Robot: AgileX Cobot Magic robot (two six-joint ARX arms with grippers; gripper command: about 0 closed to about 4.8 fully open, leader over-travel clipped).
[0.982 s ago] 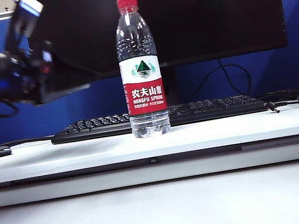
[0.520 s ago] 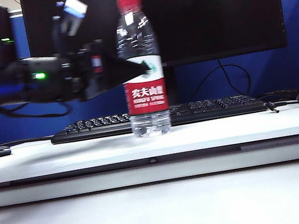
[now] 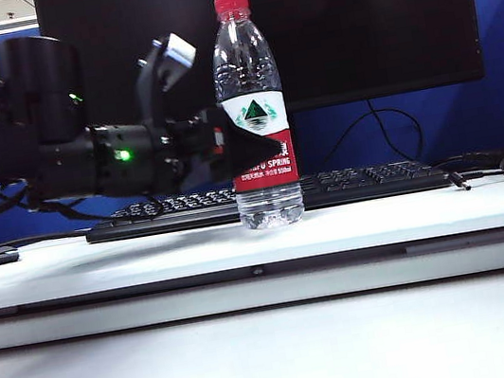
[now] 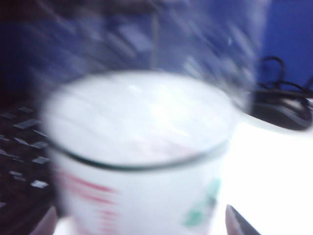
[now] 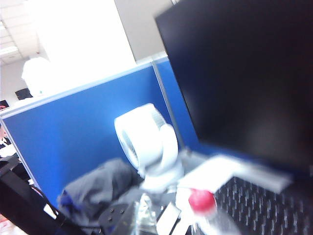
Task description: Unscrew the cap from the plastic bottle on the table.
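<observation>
Exterior view: left end effector (image 3: 269, 143) is seen reaching in level from the left, jaws spread wide around the label band of the plastic bottle (image 3: 255, 112); no squeeze on it can be made out. In the left wrist view the bottle (image 4: 139, 156) fills the frame, blurred, with a dark fingertip (image 4: 239, 223) showing at either lower edge beside it. Right end effector is not seen in any view; it is taken as fully closed, nothing seen held.

Bottle is stood upright on the white counter (image 3: 410, 217), just in front of the black keyboard (image 3: 366, 180). Red cap (image 3: 231, 1) is seated on the neck. In the right wrist view the cap (image 5: 201, 200) is seen from above, blurred, with the keyboard (image 5: 259, 205) beside it. A dark monitor (image 3: 359, 18) is seen behind the keyboard.
</observation>
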